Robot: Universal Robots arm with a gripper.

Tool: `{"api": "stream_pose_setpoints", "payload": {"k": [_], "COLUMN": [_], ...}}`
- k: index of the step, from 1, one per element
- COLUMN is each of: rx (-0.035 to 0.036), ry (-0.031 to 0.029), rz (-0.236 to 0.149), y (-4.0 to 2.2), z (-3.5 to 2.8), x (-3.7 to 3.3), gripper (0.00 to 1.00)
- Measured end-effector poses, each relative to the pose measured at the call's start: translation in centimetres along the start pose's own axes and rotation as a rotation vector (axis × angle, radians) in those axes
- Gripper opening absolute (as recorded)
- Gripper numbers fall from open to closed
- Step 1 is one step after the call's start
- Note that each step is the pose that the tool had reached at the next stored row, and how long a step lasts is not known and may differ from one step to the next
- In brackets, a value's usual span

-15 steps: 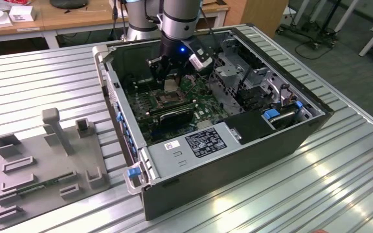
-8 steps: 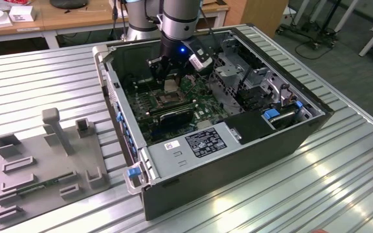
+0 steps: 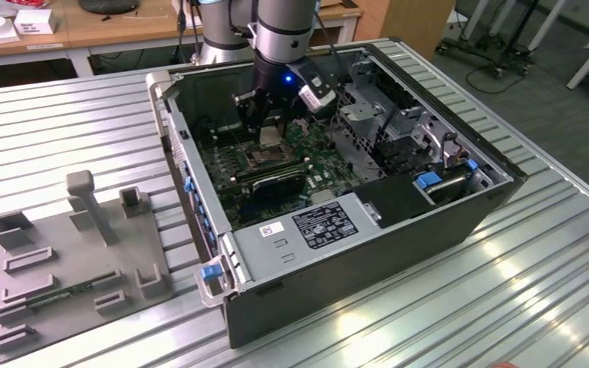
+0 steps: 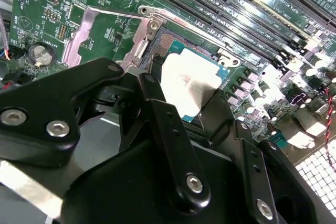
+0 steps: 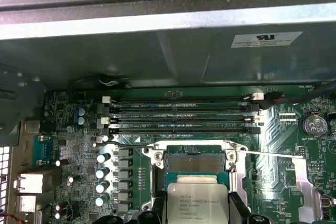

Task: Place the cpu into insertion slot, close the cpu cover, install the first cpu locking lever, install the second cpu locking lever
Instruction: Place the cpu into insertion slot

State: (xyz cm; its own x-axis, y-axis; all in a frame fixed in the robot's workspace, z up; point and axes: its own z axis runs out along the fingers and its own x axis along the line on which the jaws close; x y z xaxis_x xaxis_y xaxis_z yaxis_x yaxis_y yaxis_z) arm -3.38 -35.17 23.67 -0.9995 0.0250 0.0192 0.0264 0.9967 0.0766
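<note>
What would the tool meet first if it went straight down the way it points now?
Probably the insertion slot: the tool holds the cpu above it, so the cpu would touch there first. Exact alignment is unclear.

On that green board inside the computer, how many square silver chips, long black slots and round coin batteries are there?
Square silver chip, the cpu: 1
Long black memory slots: 4
Round coin battery: 1
Total: 6

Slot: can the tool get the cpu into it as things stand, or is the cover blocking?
Likely yes. The tool holds the cpu right by the slot; the cover is swung open to the side and nothing lies across the opening.
</note>
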Motion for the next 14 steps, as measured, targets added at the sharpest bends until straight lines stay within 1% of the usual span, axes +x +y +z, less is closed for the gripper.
{"api": "stream_pose_setpoints", "payload": {"k": [2, 3, 14], "rx": [0.0000, -0.0001, -0.0038], "ry": [-0.0003, -0.0010, -0.0159], "rz": [0.003, 0.013, 0.207], "y": [0.00, 0.00, -0.01], "z": [0.00, 0.01, 0.17], "x": [0.00, 0.00, 0.00], "gripper": [0.54, 0.54, 0.54]}}
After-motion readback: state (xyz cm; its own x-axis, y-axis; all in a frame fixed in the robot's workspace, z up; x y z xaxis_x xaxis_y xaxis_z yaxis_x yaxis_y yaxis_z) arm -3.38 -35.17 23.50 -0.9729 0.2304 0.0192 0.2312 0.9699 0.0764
